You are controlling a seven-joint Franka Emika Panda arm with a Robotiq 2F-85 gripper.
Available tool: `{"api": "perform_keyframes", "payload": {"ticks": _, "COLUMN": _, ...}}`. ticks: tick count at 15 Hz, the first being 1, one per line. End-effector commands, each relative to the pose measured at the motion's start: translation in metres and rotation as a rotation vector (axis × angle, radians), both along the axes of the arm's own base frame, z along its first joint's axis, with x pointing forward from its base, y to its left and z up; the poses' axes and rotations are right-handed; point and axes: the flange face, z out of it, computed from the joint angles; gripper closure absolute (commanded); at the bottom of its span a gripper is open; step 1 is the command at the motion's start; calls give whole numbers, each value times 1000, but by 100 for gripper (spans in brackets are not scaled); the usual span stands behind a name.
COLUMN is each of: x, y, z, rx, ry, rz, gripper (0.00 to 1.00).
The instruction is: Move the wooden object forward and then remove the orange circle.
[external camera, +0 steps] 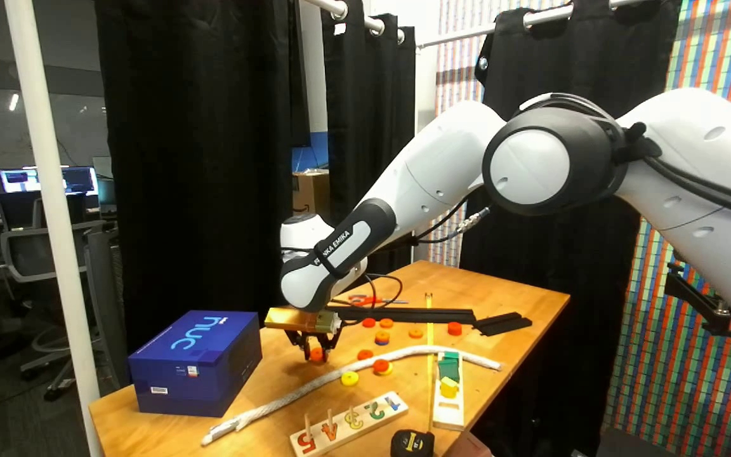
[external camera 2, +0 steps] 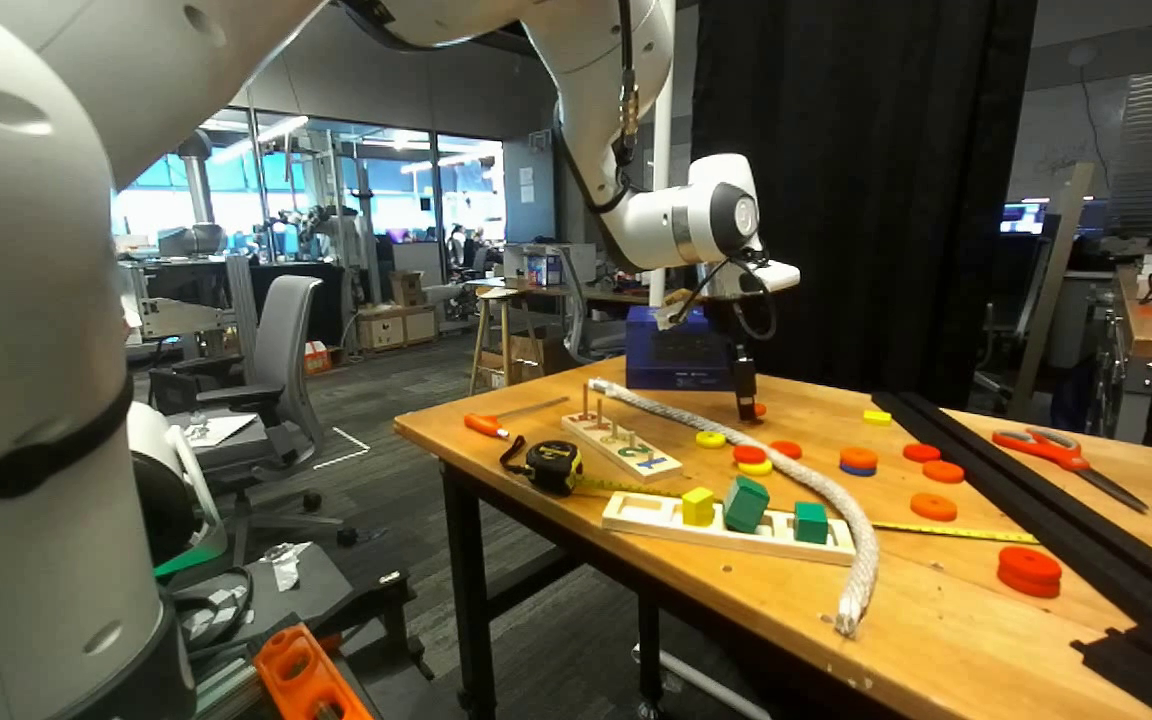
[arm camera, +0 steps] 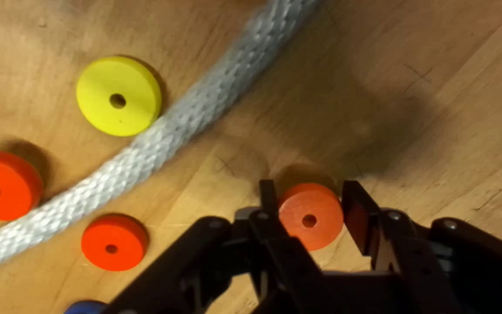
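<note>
From the left in an exterior view, we pick up the blue box [external camera: 191, 365], then, to its right, the claw [external camera: 316, 357], low over the tabletop [external camera: 505, 292]. And the wrist view gives us the grip: clamped on both sides of an orange disc [arm camera: 294, 216]! Whether that disc touches the tabletop beneath, we cannot tell. Moving right, we find the wooden board [external camera: 342, 427], numbered one to five, well apart from the claw and nearer us; in both exterior views the white rope [external camera 2: 862, 550] runs between the two. Further right comes the black tape measure [external camera: 412, 443], its lower edge cut off, then the pale tray [external camera: 449, 417] carrying green blocks [external camera: 448, 368] and a yellow block [external camera: 448, 387].

In the wrist view, a red-orange disc [arm camera: 5, 203] is sliced off at the left edge, and only a blue rim [arm camera: 85, 308] peeks in at the bottom. In an exterior view the claw hides most of the orange disc [external camera 2: 760, 409], and we can't read the numbers at the board's far end.
</note>
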Motion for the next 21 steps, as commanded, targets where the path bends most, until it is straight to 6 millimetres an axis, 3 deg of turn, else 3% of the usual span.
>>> {"api": "perform_keyframes", "payload": {"ticks": 1, "x": 18, "y": -5, "z": -2, "rx": 4, "ry": -2, "rz": 6, "gripper": 83}}
{"api": "perform_keyframes", "payload": {"ticks": 8, "x": 28, "y": -17, "z": -7, "rx": -4, "ry": 3, "rz": -13, "gripper": 82}}
{"api": "perform_keyframes", "payload": {"ticks": 9, "x": 28, "y": -17, "z": -8, "rx": -7, "ry": 8, "rz": -20, "gripper": 33}}
{"api": "perform_keyframes", "payload": {"ticks": 10, "x": 29, "y": -18, "z": -8, "rx": -12, "ry": 11, "rz": -22, "gripper": 32}}
{"api": "perform_keyframes", "payload": {"ticks": 14, "x": 31, "y": -19, "z": -8, "rx": -31, "ry": 23, "rz": -26, "gripper": 3}}
{"api": "perform_keyframes", "payload": {"ticks": 15, "x": 30, "y": -17, "z": -6, "rx": -46, "ry": 26, "rz": -23, "gripper": 0}}
{"api": "perform_keyframes", "payload": {"ticks": 18, "x": 22, "y": -6, "z": 9, "rx": -89, "ry": 51, "rz": 9, "gripper": 0}}
{"api": "perform_keyframes", "payload": {"ticks": 21, "x": 7, "y": 16, "z": 38, "rx": -126, "ry": 61, "rz": 84, "gripper": 0}}
